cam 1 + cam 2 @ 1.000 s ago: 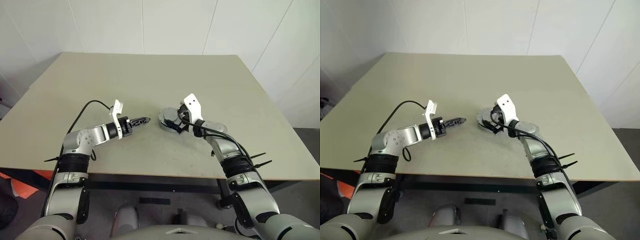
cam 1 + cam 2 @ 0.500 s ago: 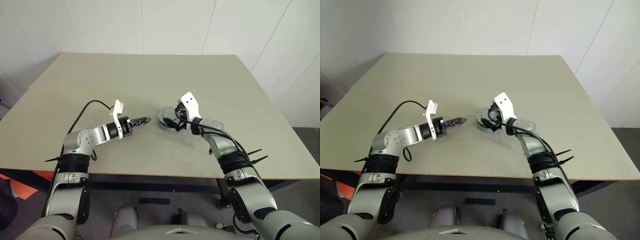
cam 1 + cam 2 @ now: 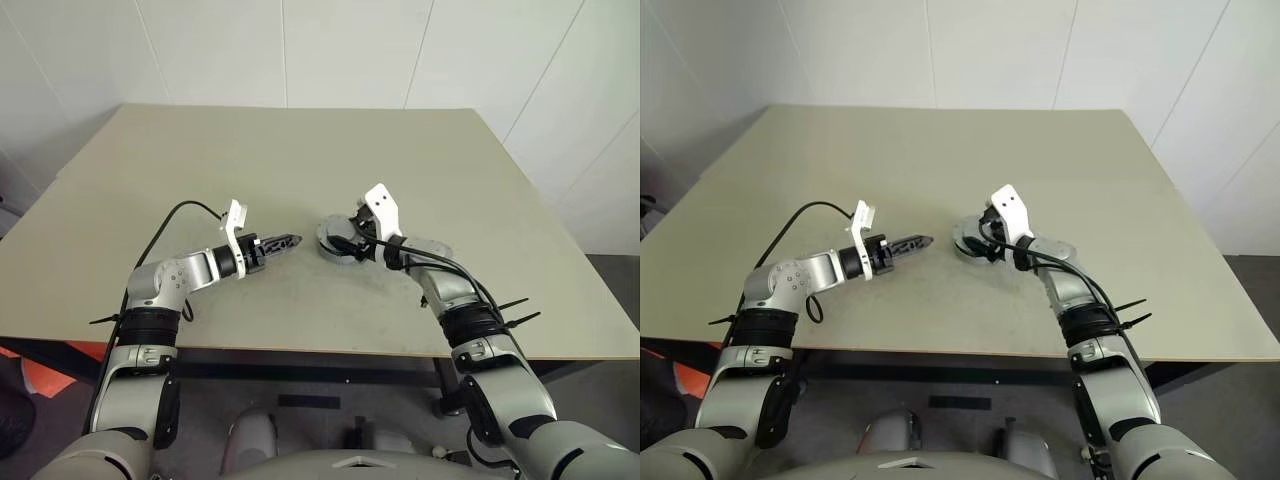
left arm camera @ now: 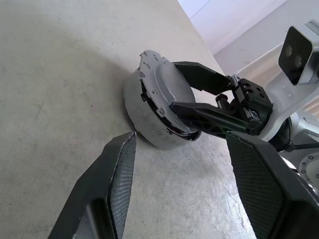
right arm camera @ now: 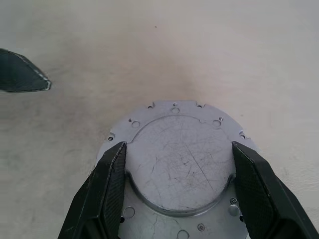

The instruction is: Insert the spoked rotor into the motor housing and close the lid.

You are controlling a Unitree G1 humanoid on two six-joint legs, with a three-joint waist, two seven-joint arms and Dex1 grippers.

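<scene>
One round metal assembly sits on the table [image 3: 150, 170], near the middle, and it's the lid [image 5: 180, 162] we see on top: a flat grey disc, scuffed and scratched, with a raised circular centre and a wider flange below it dotted with small screw holes. From the left wrist view the lid [image 4: 162, 94] caps a squat silvery drum, the housing [image 4: 137, 117], smooth-walled and standing flat on the table. The right gripper [image 5: 180, 169] is over it, two black fingers [image 5: 112, 184] with a fine woven, ribbed texture, one on each side of the raised centre, touching or just about touching its edge; whether they actually squeeze it, I cannot tell. The left gripper [image 4: 182, 174] hovers just beside the drum, its two matching black fingers [image 4: 119, 174] spread apart with nothing between them. In the head view the two grippers point toward each other, left gripper [image 3: 285, 242] on one side, right gripper [image 3: 345, 245] at the assembly. The table is a plain matte beige-green slab, faintly speckled, white panelled wall [image 3: 350, 50] behind it. Count: one lid, one housing, two grippers.
</scene>
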